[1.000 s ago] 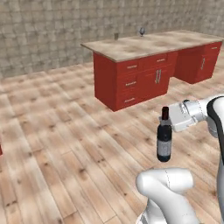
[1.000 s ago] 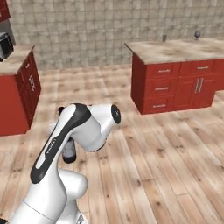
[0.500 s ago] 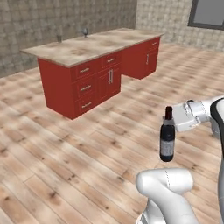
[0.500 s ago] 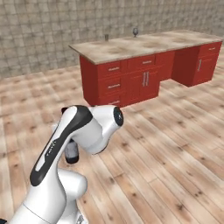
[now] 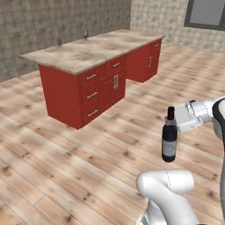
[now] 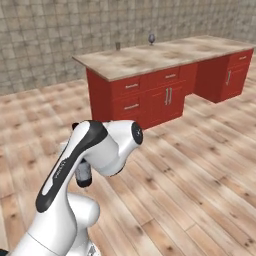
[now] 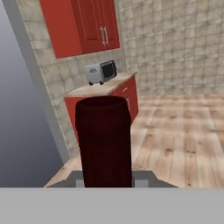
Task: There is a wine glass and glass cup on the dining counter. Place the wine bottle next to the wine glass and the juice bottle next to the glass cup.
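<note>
Bottle [image 5: 169, 141] status: carried upright above the wood floor [image 5: 66, 176], gripper [image 5: 176, 121] clamped on its dark red neck, well short of the counter [image 5: 88, 50]. Judged heavy for its size, rigid, smooth and breakable; a neck hold leaves the body hanging below (swing is likely on hard base stops). Counter top is flat stone, level, on red cabinets. Wine glass [image 5: 85, 34] and cup [image 5: 59, 42] stand near its far edge, apart from each other. A toaster [image 7: 101, 71] sits on a separate cabinet.
</note>
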Controlling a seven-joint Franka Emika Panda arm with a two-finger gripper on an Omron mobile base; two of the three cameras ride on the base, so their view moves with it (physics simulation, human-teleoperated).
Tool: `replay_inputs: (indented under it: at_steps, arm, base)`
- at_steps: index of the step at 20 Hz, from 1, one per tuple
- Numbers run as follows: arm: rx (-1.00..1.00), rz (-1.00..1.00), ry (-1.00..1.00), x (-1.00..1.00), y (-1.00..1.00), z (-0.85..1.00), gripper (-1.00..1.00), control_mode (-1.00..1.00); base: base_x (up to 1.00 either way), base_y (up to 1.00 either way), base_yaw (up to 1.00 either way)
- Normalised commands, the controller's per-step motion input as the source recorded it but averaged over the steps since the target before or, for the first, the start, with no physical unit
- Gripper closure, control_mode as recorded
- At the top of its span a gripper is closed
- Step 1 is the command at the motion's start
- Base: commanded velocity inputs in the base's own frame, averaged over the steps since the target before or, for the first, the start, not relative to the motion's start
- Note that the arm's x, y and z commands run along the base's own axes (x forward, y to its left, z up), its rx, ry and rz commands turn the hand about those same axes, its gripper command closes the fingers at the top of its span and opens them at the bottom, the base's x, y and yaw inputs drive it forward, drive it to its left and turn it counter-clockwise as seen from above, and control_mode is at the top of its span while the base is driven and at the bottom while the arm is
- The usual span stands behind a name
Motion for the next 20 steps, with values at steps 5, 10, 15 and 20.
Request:
replay_inputs:
  at_steps: [5, 10, 15, 20]
  arm:
    - [0.0, 0.0, 0.0, 0.0, 0.0, 0.0, 1.0, 1.0]
    - [0.0, 0.0, 0.0, 0.0, 0.0, 0.0, 1.0, 1.0]
    - [0.0, 0.0, 0.0, 0.0, 0.0, 0.0, 1.0, 1.0]
    - [0.0, 0.0, 0.0, 0.0, 0.0, 0.0, 1.0, 1.0]
  base:
    - [0.78, 0.51, -0.06]
    - [0.79, 0.51, -0.06]
    - [0.84, 0.47, -0.05]
    - [0.85, 0.47, -0.04]
